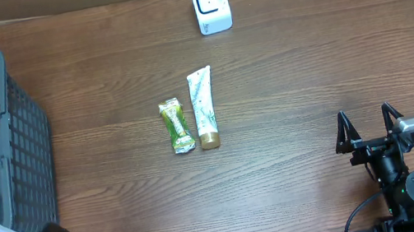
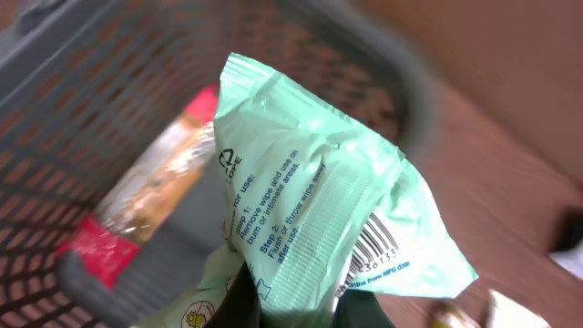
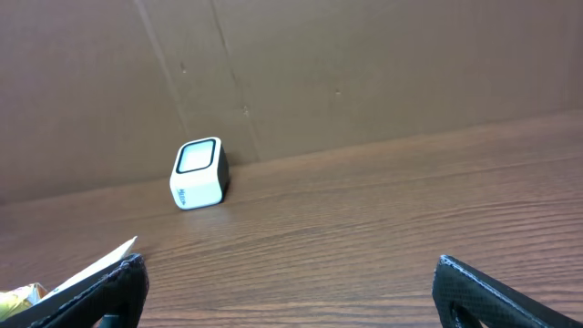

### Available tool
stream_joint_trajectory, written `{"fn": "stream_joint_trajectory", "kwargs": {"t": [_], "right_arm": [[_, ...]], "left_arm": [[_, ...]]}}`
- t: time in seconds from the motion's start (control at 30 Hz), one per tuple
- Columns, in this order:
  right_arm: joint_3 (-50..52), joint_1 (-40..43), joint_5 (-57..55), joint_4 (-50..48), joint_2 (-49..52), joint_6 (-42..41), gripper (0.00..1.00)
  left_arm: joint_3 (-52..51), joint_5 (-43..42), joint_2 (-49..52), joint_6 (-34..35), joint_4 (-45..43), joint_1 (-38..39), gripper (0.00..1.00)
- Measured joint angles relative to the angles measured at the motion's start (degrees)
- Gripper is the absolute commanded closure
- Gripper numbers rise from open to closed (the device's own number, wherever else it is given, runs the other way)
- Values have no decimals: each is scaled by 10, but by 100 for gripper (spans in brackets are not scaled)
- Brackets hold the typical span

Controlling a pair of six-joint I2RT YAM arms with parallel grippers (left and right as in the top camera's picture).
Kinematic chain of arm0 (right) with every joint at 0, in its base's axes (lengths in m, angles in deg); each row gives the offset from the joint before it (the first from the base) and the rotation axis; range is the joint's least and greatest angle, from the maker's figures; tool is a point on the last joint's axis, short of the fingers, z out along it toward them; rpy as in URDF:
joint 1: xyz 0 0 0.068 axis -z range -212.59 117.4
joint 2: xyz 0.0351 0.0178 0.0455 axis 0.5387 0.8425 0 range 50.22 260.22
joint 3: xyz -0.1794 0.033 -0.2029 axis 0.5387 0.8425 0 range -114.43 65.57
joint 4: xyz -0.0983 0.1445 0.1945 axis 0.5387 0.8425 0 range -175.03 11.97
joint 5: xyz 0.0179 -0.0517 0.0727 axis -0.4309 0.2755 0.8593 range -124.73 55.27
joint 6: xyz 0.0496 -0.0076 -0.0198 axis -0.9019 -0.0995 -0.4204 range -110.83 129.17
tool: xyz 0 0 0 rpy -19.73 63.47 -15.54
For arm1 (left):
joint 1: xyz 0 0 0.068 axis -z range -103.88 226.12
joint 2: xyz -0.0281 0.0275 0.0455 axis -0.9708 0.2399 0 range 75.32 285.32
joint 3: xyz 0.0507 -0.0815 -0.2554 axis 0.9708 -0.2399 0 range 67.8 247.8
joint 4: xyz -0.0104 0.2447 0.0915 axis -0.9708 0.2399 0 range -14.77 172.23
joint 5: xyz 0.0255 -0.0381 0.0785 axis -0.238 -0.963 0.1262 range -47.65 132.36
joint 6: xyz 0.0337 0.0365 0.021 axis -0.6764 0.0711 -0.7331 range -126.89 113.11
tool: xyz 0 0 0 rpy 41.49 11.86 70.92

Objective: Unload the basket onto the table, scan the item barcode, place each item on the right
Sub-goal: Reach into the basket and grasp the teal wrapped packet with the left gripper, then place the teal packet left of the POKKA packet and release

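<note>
You are getting soft, even light across the table (image 1: 309, 75), with only faint shadows forming; in the left wrist view the basket (image 2: 109, 82) is smearing into motion blur while the green packet (image 2: 310, 200) is showing fairly sharp; the scanner (image 3: 199, 173) is reading crisp.

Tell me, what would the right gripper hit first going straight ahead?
Likely only the cardboard wall: the right gripper points across the table, with the scanner off to its left.
</note>
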Motion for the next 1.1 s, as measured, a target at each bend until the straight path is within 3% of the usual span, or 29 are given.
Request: {"fn": "stream_joint_trajectory", "kwargs": {"t": [0.2, 0.4, 0.53, 0.67, 0.83, 0.87, 0.93, 1.0, 1.1], "right_arm": [[0, 0, 0, 0, 0, 0, 0], [0, 0, 0, 0, 0, 0, 0], [0, 0, 0, 0, 0, 0, 0], [0, 0, 0, 1, 0, 0, 0], [0, 0, 0, 0, 0, 0, 0], [0, 0, 0, 0, 0, 0, 0], [0, 0, 0, 0, 0, 0, 0], [0, 0, 0, 0, 0, 0, 0], [0, 0, 0, 0, 0, 0, 0]], "left_arm": [[-1, 0, -39, 10, 59, 148, 96], [-166, 54, -19, 114, 17, 273, 96], [-384, 79, -12, 205, -129, 372, 96], [-577, 90, -13, 275, -330, 455, 96], [-695, 139, -13, 355, -406, 498, 96], [-713, 158, -13, 376, -414, 497, 88], [-740, 179, -13, 399, -439, 497, 46], [-764, 189, -13, 412, -469, 497, 15], [-769, 183, -13, 402, -508, 497, 5]]}}
